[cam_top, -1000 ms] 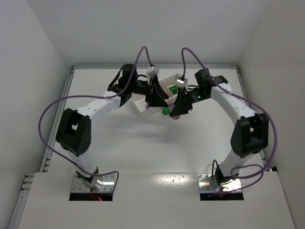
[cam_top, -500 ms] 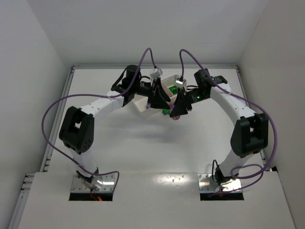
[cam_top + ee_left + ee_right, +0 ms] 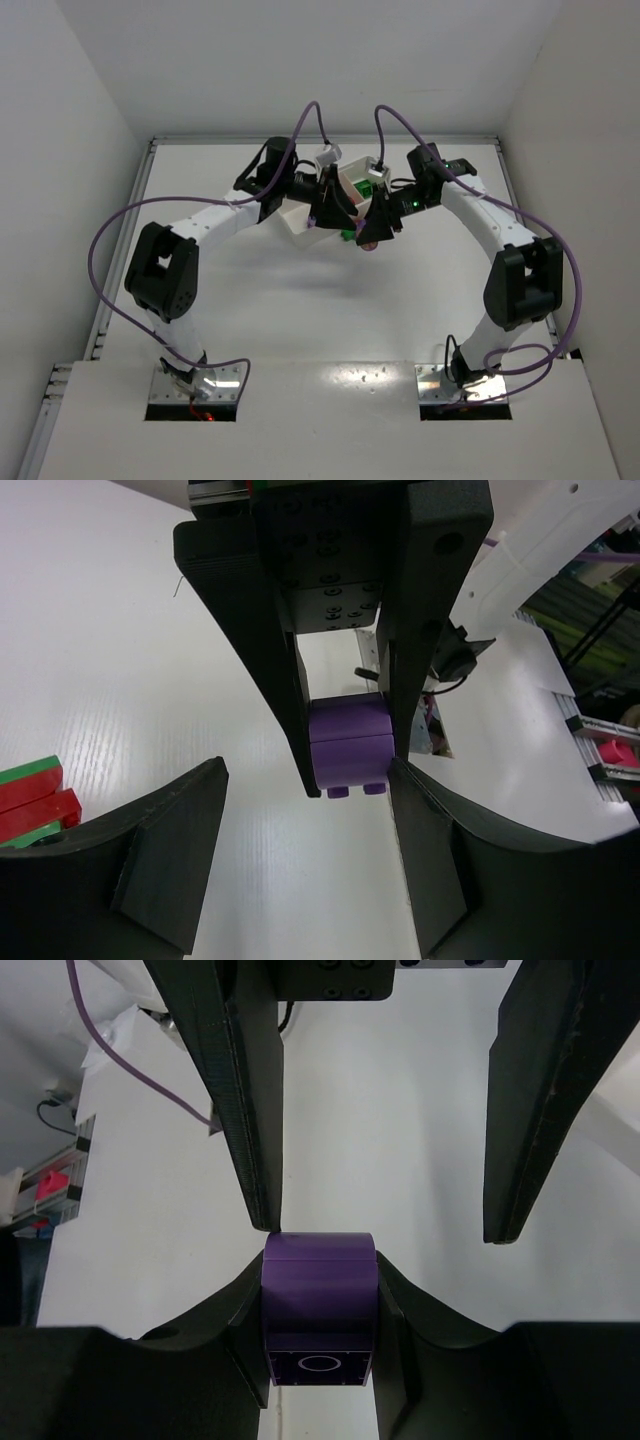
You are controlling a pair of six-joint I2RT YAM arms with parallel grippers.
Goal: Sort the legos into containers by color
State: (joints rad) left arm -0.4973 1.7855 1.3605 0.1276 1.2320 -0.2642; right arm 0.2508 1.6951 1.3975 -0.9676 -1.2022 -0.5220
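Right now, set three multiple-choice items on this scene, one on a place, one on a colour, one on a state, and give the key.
1. Where is the small purple plastic lego brick?
A. lying on the table
B. between the fingers of the right gripper
C. in a white tray

2. What colours are the stacked plastic bricks at the left edge of the left wrist view?
A. red and green
B. blue and yellow
C. all purple

3. How does the left gripper stand?
A. shut on the purple brick
B. shut on nothing
C. open

Key:
1 B: the right wrist view shows its own fingers clamped on the brick.
2 A: red and green layers show there.
3 C: its fingers stand wide apart, one on each side of the brick.
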